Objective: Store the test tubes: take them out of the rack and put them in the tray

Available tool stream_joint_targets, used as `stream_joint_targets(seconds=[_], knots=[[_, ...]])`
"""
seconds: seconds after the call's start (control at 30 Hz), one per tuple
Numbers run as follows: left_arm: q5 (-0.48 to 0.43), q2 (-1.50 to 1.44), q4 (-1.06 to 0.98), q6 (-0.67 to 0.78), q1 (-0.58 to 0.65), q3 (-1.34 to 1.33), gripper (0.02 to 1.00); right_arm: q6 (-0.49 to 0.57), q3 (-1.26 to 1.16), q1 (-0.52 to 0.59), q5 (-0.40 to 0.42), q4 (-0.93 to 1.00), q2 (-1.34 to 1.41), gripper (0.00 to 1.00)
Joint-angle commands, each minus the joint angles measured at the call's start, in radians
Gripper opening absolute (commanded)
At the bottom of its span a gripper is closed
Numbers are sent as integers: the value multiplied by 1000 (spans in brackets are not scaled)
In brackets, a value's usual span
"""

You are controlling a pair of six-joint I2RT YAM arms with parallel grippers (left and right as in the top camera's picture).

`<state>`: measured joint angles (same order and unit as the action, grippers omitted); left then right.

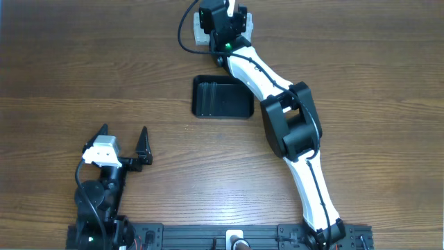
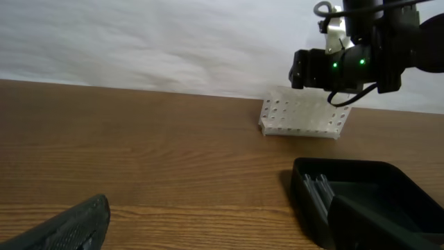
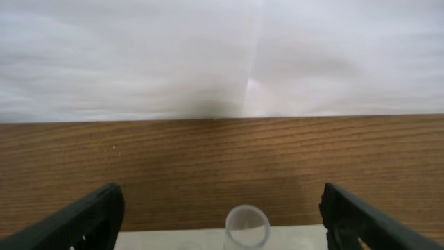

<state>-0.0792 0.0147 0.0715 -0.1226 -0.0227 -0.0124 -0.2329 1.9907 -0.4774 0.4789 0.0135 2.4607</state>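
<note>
The white test tube rack (image 1: 201,33) stands at the table's far edge, mostly covered by my right arm's wrist (image 1: 223,24); it is also in the left wrist view (image 2: 305,118). My right gripper (image 3: 222,201) hangs open over the rack. The mouth of one clear tube (image 3: 248,226) stands upright between its fingers (image 3: 76,219), untouched. The black tray (image 1: 239,104) lies nearer the middle (image 2: 309,201), with thin clear tubes along its left part. My left gripper (image 1: 124,130) rests open and empty at the near left, far from both.
The right arm's white links (image 1: 267,76) stretch across the tray's right side toward the rack. A pale wall rises behind the table's far edge (image 3: 222,121). Bare wood (image 1: 83,62) lies to the left of the tray and the rack.
</note>
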Motion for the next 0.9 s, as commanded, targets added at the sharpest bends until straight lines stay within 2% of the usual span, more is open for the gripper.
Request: stream_joint_targets(seconds=[0.03,0.33,0.5,0.9], knots=[[-10,-10,0,14,7,6,1000,2,20,-1,39,-18,27,776],[-10,-10,0,14,7,6,1000,3,20,-1,43,-21,27,562],[-10,-10,0,14,7,6,1000,3,20,-1,47,-21,26,354],[-10,-10,0,14,7,6,1000,7,20,-1,69,-17,24,220]])
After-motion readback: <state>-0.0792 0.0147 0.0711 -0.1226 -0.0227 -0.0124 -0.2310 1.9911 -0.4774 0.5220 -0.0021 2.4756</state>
